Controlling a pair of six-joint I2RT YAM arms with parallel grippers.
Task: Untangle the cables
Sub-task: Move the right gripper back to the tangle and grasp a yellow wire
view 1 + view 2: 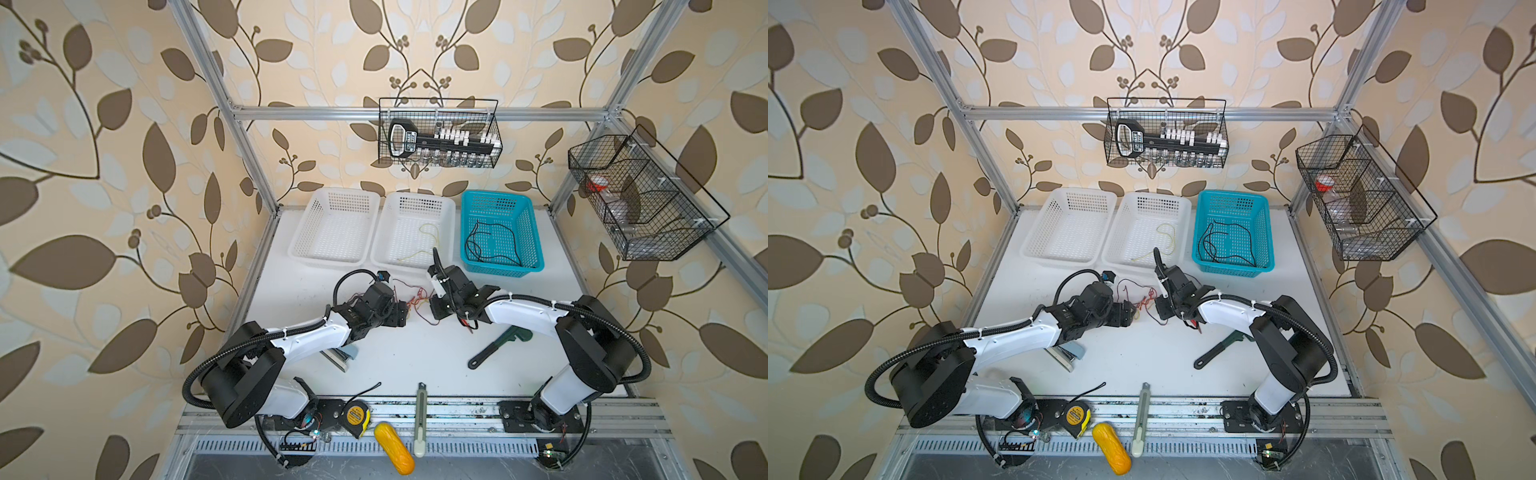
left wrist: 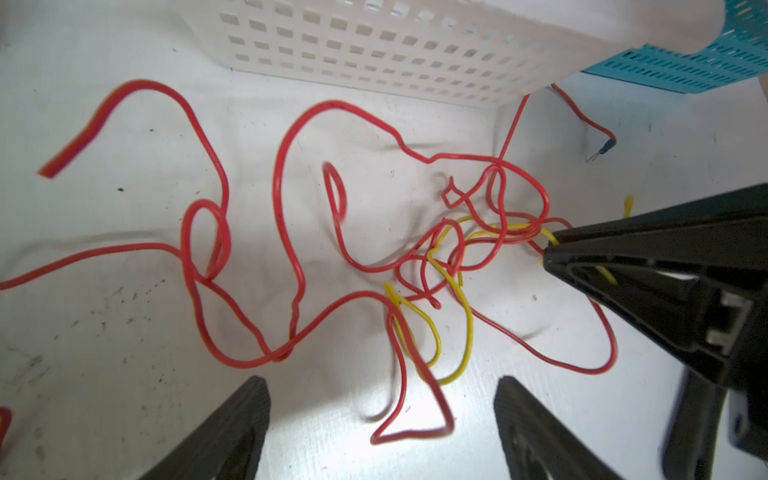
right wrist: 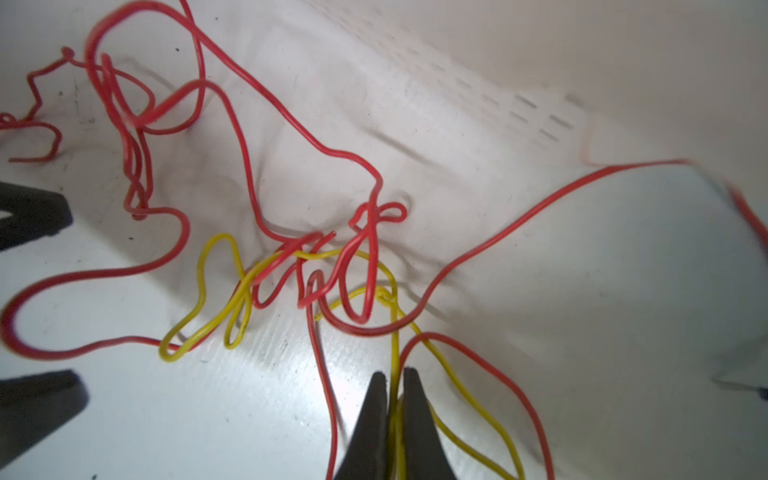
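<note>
While one yellow cable (image 1: pixel 437 239) and one black cable (image 1: pixel 513 245) already lie sorted in baskets, the task stands part done: a knot of red cables (image 2: pixel 330 102) and a second yellow strand (image 2: pixel 471 332) lies on the table (image 1: pixel 415 361), between the two grippers.

Containers, left to right: the left white basket (image 1: pixel 332 228) holds nothing visible; the middle white basket (image 1: pixel 382 237) holds the lone yellow cable; the blue basket (image 1: pixel 530 232) holds the black cable.

Left gripper (image 2: pixel 381 380): jaws wide apart, gripping nothing, poised at the near edge of the knot.

Right gripper (image 3: pixel 395 372): jaws closed on the second yellow strand, which runs from the fingertips into the red loops.

Judgement: the second yellow strand is still threaded through several red loops and has to be drawn free, then the red cables parted. How many red cables there are cannot be told
</note>
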